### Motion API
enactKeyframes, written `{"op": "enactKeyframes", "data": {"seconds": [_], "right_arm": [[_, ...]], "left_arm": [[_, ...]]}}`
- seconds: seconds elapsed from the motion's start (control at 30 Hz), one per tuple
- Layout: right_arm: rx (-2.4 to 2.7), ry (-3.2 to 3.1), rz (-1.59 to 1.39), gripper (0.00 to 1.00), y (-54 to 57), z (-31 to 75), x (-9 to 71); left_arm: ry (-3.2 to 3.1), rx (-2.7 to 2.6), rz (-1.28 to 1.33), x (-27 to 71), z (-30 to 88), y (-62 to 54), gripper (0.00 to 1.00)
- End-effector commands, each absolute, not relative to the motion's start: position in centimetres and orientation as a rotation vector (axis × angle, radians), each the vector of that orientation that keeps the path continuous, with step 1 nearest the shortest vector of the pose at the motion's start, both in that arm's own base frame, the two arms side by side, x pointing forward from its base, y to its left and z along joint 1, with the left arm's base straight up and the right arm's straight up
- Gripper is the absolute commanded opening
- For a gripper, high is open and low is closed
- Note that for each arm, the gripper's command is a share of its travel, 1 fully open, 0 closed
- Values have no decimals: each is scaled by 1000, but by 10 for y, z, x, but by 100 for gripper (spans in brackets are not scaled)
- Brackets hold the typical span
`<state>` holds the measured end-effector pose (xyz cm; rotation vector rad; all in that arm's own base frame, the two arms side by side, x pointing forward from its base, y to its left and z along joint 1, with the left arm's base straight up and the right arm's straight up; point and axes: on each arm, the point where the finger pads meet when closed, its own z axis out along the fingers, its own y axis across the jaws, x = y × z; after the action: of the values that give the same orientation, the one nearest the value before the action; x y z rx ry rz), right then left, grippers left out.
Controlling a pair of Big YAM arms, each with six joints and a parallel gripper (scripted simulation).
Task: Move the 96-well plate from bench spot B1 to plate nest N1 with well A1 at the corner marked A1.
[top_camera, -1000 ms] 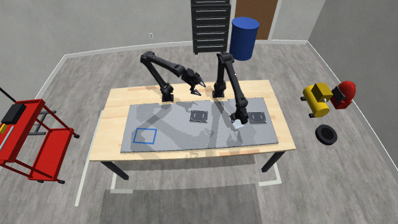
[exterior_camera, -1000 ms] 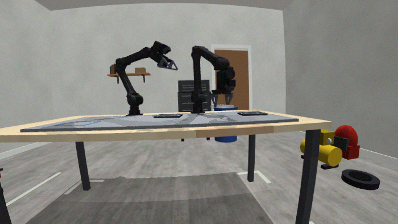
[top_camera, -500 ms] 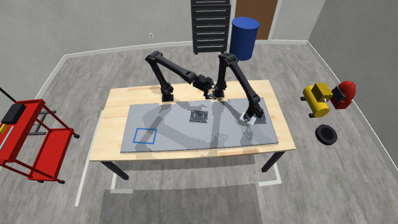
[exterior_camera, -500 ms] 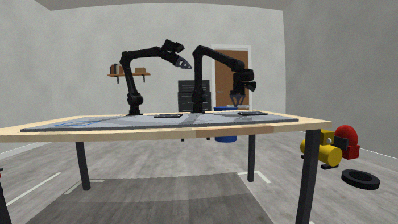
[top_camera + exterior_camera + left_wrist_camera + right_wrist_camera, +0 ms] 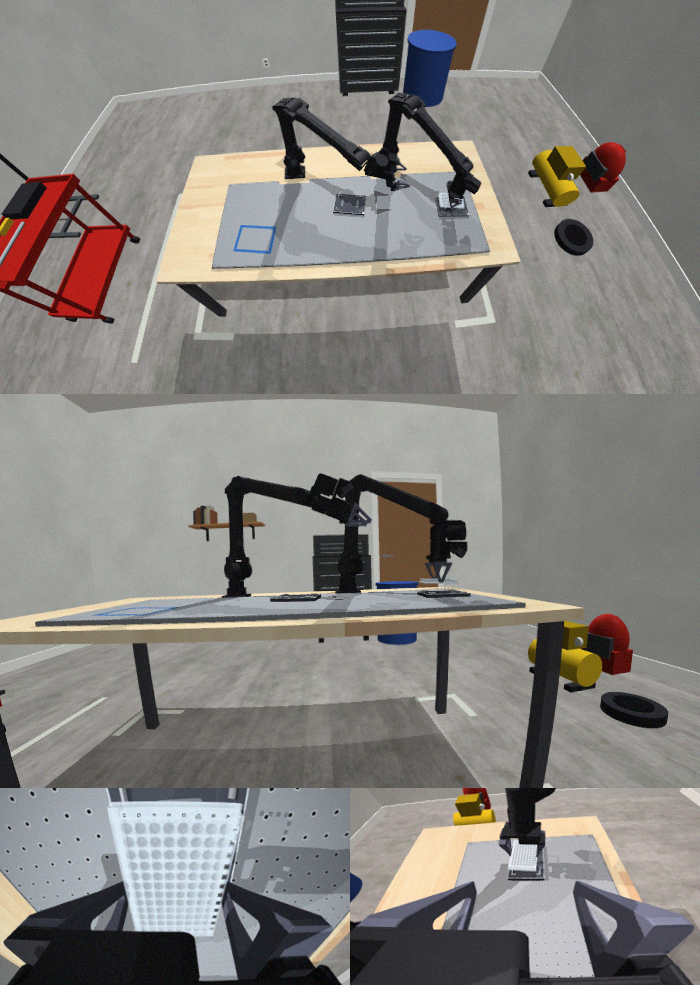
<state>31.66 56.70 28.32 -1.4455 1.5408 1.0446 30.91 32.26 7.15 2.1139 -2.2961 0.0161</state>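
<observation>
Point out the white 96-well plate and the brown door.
White 96-well plate (image 5: 444,199) (image 5: 453,582) (image 5: 169,876) (image 5: 524,856): top, exterior, both wrist views; its wells, except its edge in the exterior.
Brown door (image 5: 462,22) (image 5: 400,536): top and exterior views; its panel.

Relative to the two earlier time points, 96-well plate (image 5: 444,201) (image 5: 451,582) (image 5: 176,867) (image 5: 524,855), held in left gripper (image 5: 454,204) (image 5: 441,579) (image 5: 175,886) (image 5: 523,856), is now shifted over nest N1 (image 5: 461,215) (image 5: 462,594) (image 5: 176,794) (image 5: 526,879), while right gripper (image 5: 405,176) (image 5: 369,520) (image 5: 526,885) is lower and nearer the left arm's upright section (image 5: 393,127) (image 5: 351,539)
</observation>
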Motion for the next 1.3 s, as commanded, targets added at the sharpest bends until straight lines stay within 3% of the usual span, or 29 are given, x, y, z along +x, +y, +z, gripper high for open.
{"op": "enactKeyframes", "data": {"seconds": [0.0,1.27], "right_arm": [[-1500,1311,1107,100,646,281,340],[-1529,1219,1177,100,673,261,343]], "left_arm": [[-2248,2244,9,321,87,355,80],[-2260,2283,20,321,81,352,80]]}}
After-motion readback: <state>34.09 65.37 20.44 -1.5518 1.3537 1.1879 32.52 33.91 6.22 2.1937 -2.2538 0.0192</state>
